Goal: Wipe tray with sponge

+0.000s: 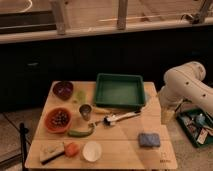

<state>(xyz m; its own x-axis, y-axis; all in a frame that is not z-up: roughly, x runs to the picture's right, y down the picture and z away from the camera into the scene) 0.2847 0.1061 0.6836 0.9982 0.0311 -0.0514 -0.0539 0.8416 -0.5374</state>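
The green tray lies at the back middle of the wooden table, with nothing in it that I can see. The blue-grey sponge lies flat at the front right of the table, well in front of the tray. My white arm reaches in from the right. The gripper hangs at the table's right edge, right of the tray and behind the sponge, touching neither.
On the table are a white-handled brush, a metal cup, an orange bowl, a purple bowl, a green vegetable, a white bowl and a pale block. A green bin sits on the floor to the right.
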